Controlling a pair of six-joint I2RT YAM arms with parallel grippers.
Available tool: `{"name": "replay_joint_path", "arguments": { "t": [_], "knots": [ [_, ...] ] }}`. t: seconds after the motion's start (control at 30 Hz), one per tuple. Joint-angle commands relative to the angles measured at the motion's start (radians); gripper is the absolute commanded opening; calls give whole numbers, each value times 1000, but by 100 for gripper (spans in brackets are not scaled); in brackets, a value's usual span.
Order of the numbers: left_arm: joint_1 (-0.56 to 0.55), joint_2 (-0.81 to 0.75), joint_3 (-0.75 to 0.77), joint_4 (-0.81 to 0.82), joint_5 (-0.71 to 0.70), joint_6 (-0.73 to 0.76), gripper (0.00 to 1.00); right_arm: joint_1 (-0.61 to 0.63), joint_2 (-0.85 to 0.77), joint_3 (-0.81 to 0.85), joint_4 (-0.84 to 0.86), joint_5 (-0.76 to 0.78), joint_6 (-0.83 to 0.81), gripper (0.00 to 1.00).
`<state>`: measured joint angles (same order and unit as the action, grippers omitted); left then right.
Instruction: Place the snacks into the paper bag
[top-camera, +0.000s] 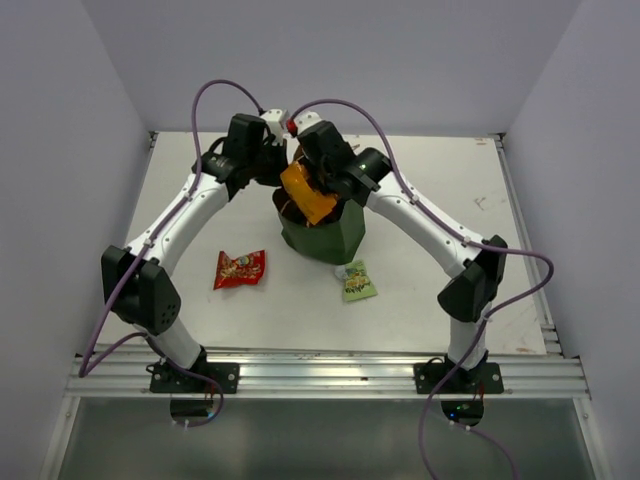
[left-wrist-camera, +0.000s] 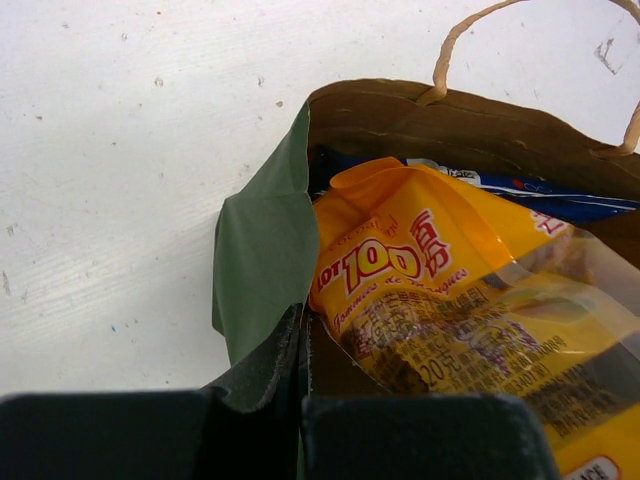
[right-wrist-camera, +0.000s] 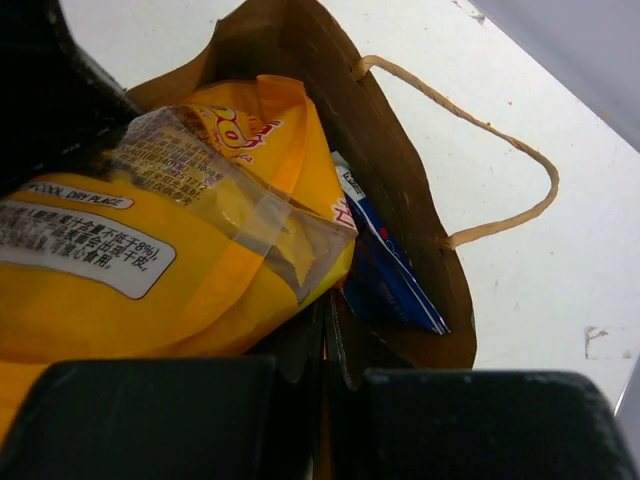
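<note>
Chip bag (top-camera: 308, 192) in paper bag (top-camera: 325, 240); L pkt (top-camera: 240, 268) & R pkt (top-camera: 358, 282) in front.

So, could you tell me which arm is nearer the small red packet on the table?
Left. The left fingers pinch the left rim of the paper bag, just beyond the red packet; the right fingers are in the bag's mouth, at the edge of the orange chip bag.
</note>
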<state>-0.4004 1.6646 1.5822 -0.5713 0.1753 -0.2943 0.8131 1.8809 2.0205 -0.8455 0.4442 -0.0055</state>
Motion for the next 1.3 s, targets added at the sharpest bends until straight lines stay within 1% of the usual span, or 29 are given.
{"name": "replay_joint_path", "arguments": {
  "t": [0.0, 0.07, 0.17, 0.23, 0.4, 0.53, 0.6, 0.7, 0.73, 0.8, 0.83, 0.87, 0.9, 0.93, 0.97, 1.03, 1.07, 1.1, 1.13, 1.17, 1.2, 1.23, 1.27],
  "knots": [
    [-6, 1, 44, 1, 43, -9, 0, 17, 93, 108, -25, 14, 22, 0],
    [-6, -5, 48, -1, 41, -9, 0, 15, 171, 189, -58, 31, 24, 0],
    [-8, -14, 61, -10, 30, -14, 0, 15, 260, 268, -127, 68, 19, 0],
    [-6, -22, 68, -16, 27, -12, 0, 17, 280, 276, -159, 85, 18, 0],
    [-6, -28, 67, -15, 16, -12, 0, 15, 250, 205, -144, 128, 22, 0],
    [-6, -26, 78, -13, 26, -20, 0, 14, 236, 225, -158, 204, 13, 0],
    [-6, -25, 84, -15, 27, -25, 0, 9, 224, 233, -159, 252, -31, 0],
    [-6, -31, 90, -18, 23, -34, 0, 3, 202, 248, -161, 278, -42, 1],
    [-6, -32, 96, -21, 17, -39, 0, 4, 178, 256, -162, 275, -44, 14],
    [-6, -39, 99, -24, 7, -42, 0, 4, 146, 300, -156, 261, -41, 34],
    [-8, -42, 99, -27, 0, -46, 0, 4, 109, 319, -152, 255, -39, 51],
    [-8, -45, 102, -30, -5, -46, 0, 8, 84, 357, -133, 258, -40, 57],
    [-8, -46, 104, -32, -7, -48, 0, 15, 63, 374, -123, 264, -57, 67],
    [-9, -49, 107, -32, -13, -51, 0, 20, 40, 395, -109, 278, -73, 73],
    [-11, -51, 108, -30, -13, -54, 0, 38, -10, 397, -83, 283, -91, 74],
    [-14, -52, 113, -32, -13, -58, 0, 57, -57, 391, -86, 292, -114, 75],
    [-17, -52, 116, -30, -16, -59, 0, 67, -101, 350, -113, 294, -103, 75],
    [-18, -54, 119, -32, -17, -60, 0, 69, -130, 313, -133, 288, -37, 75],
    [-21, -55, 119, -30, -26, -66, 0, 69, -162, 263, -150, 277, -2, 75],
    [-28, -57, 122, -33, -30, -68, 0, 69, -201, 92, -135, 268, 57, 75],
    [-29, -58, 122, -33, -34, -69, 0, 69, -295, -8, -116, 228, 137, 75],
    [-34, -62, 122, -36, -42, -74, 0, 69, -337, -211, -93, 202, 175, 75],
    [-35, -62, 124, -41, -43, -74, 0, 69, -386, -312, -31, 168, 212, 75]
  ]
}}
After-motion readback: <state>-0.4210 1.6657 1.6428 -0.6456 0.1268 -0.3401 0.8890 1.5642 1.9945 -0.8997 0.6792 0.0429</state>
